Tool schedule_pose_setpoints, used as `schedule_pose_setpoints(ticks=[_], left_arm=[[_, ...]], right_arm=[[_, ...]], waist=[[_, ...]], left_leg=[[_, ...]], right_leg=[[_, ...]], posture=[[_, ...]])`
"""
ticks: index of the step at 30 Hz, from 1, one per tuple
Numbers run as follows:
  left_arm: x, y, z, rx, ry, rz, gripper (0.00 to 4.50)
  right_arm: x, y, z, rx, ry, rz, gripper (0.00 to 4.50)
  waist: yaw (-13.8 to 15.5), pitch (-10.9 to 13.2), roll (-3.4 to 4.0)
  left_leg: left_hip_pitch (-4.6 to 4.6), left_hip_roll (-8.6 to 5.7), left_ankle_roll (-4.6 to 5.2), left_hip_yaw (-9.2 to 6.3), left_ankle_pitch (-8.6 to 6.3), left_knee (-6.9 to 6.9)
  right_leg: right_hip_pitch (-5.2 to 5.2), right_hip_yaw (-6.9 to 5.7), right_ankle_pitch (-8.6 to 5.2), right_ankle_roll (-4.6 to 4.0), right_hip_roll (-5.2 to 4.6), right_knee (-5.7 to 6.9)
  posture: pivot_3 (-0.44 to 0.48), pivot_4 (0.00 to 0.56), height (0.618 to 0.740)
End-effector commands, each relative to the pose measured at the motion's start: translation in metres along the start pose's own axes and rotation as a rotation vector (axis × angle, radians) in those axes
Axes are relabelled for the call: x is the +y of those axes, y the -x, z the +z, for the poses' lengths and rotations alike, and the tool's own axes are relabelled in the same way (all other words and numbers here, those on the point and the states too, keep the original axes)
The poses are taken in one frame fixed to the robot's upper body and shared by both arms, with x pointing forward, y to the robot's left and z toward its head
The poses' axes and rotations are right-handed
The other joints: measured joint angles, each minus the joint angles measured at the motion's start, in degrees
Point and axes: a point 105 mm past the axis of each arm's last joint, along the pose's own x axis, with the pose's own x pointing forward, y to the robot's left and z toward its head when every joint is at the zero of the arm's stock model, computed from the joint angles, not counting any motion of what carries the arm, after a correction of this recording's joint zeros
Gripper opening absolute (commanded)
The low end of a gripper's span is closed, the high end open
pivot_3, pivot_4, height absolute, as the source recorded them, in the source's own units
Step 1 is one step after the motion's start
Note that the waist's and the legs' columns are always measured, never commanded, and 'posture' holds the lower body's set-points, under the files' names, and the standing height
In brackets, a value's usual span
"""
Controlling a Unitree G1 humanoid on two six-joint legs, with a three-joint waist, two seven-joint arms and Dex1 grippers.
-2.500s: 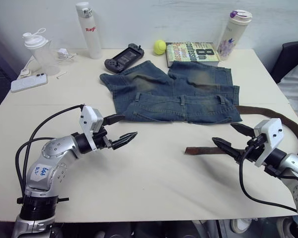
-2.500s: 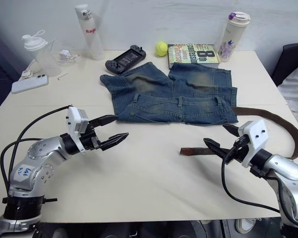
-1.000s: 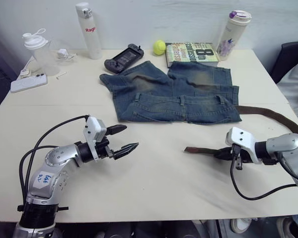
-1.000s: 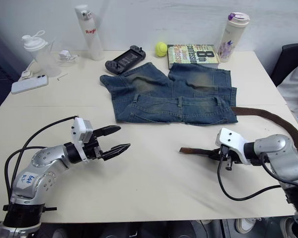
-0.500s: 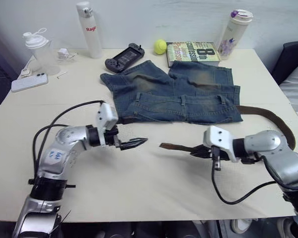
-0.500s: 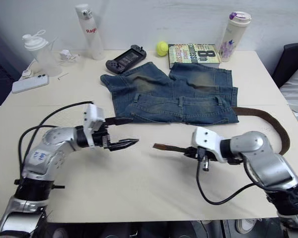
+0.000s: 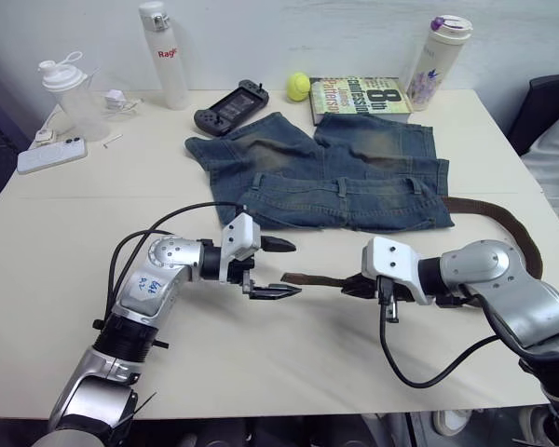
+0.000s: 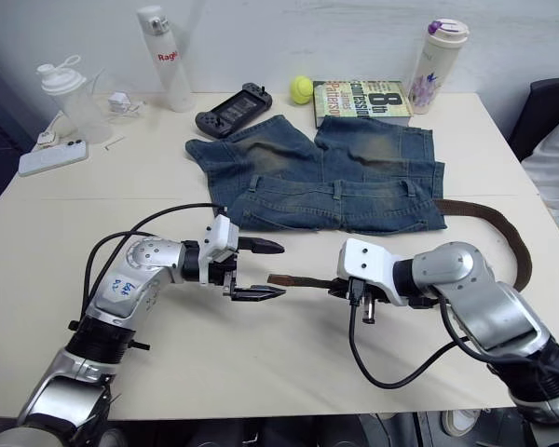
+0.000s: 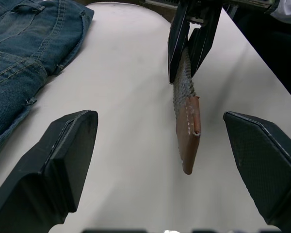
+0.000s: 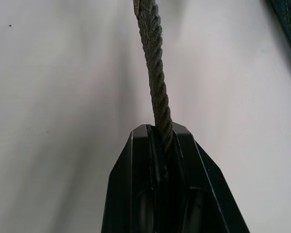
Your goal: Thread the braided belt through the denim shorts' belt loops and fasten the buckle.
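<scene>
So my right gripper (image 7: 352, 284) is clamped tight on the braided belt (image 7: 503, 223), pinching it a little way back from the tan leather tip (image 9: 188, 133). In the right wrist view the woven strap comes straight out from between my two closed fingers (image 10: 136, 194). The tip sticks out past the grip toward my left side, and it looks lifted just off the table (image 7: 289, 372). The rest of the belt runs back along my right arm, curves round near the right edge of the table and ends up touching the right end of the waistband of the denim shorts (image 7: 335, 172).

My left gripper (image 7: 278, 268) is wide open and holding nothing. Its fingers (image 9: 58, 160) sit either side of the leather tip with a clear gap on both sides, so no contact. One finger points toward the shorts' waistband, the other sits on the near side of the belt.

The shorts lie flat mid-table, waistband toward me, with the belt loops (image 7: 341, 189) along that edge. I can't make out the buckle.

Back of the table: white bottle (image 7: 164, 56), game controller (image 7: 231, 102), tennis ball (image 7: 300, 87), book (image 7: 361, 96), floral tumbler (image 7: 438, 51); shaker bottle (image 7: 67, 93) and phone (image 7: 50, 155) off to the left
</scene>
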Motion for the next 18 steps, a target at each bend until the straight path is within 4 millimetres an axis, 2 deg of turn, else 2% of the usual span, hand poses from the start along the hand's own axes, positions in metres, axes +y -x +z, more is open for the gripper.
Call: schedule_pose_setpoints(ticks=[1, 3, 5, 8, 9, 17, 18], left_arm=[[-0.0064, -0.0026, 0.0047, 0.005, -0.060, -0.038, 3.72], [-0.0081, -0.0017, 0.0012, 0.022, -0.073, -0.047, 2.62], [-0.0079, -0.0006, 0.0012, 0.021, -0.071, -0.045, 1.82], [-0.0076, 0.0005, 0.0014, 0.022, -0.072, -0.043, 0.38], [-0.0074, 0.0011, 0.0011, 0.025, -0.074, -0.041, 0.06], [-0.0030, 0.0017, 0.0048, -0.010, -0.038, -0.005, 0.06], [-0.0028, 0.0015, 0.0052, -0.019, -0.024, -0.001, 0.01]], right_arm=[[-0.0008, 0.0052, 0.0138, -0.026, 0.051, -0.013, 0.00], [-0.0010, 0.0052, 0.0141, -0.026, 0.050, -0.014, 0.00], [-0.0012, 0.0053, 0.0143, -0.027, 0.049, -0.015, 0.00], [-0.0018, 0.0057, 0.0138, -0.024, 0.048, -0.018, 0.00], [-0.0024, 0.0058, 0.0135, -0.022, 0.046, -0.021, 0.00], [-0.0024, 0.0055, 0.0153, -0.031, 0.043, -0.029, 0.00], [-0.0037, 0.0060, 0.0174, -0.048, 0.031, -0.043, 0.43]], waist=[[0.0, 0.0, 0.00], [0.0, 0.0, 0.00], [0.0, 0.0, 0.00], [0.0, 0.0, 0.00], [0.0, 0.0, 0.00], [0.0, 0.0, 0.00], [0.0, 0.0, 0.00]], left_leg=[[0.00, 0.00, 0.00, 0.00, 0.00, 0.00], [0.00, 0.00, 0.00, -0.01, 0.00, 0.00], [0.00, 0.00, 0.00, -0.01, 0.00, 0.01], [-0.01, 0.00, 0.00, -0.02, 0.00, 0.02], [-0.02, 0.00, 0.00, -0.02, 0.00, 0.02], [-0.04, -0.01, 0.01, -0.05, 0.00, 0.05], [-0.04, -0.01, 0.01, -0.06, 0.00, 0.05]], right_leg=[[0.00, 0.00, 0.00, 0.00, 0.00, 0.00], [0.00, 0.00, 0.00, 0.00, 0.00, 0.00], [0.00, -0.01, 0.00, 0.00, 0.00, 0.00], [0.01, -0.02, 0.00, 0.00, 0.00, 0.00], [0.00, -0.02, 0.00, 0.00, -0.01, 0.00], [0.01, -0.05, 0.00, 0.00, -0.01, 0.00], [0.01, -0.05, 0.00, 0.00, -0.01, 0.01]], posture=[[0.000, 0.150, 0.740], [0.000, 0.150, 0.740], [0.000, 0.150, 0.740], [0.000, 0.150, 0.740], [0.000, 0.150, 0.740], [0.000, 0.150, 0.740], [0.000, 0.150, 0.740]])
